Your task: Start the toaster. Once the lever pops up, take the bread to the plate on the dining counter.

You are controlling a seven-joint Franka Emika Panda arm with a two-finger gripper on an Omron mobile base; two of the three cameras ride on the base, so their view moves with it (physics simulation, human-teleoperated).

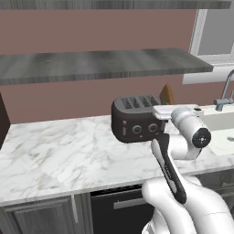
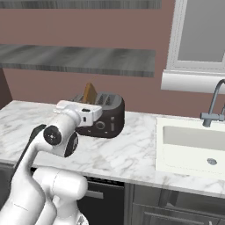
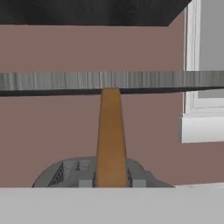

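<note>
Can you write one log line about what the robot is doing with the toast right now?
phase: lifting bread | gripper: shut on brown toast slice | slice: upright, above dark grey four-slot toaster | surface: white marble counter

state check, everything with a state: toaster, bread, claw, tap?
toaster: upright on the counter, knobs facing the robot
bread: on edge, held clear of the toaster
claw: shut, right at the base of the bread; gripping it
tap: no water visible
sink: nothing in the basin
</note>
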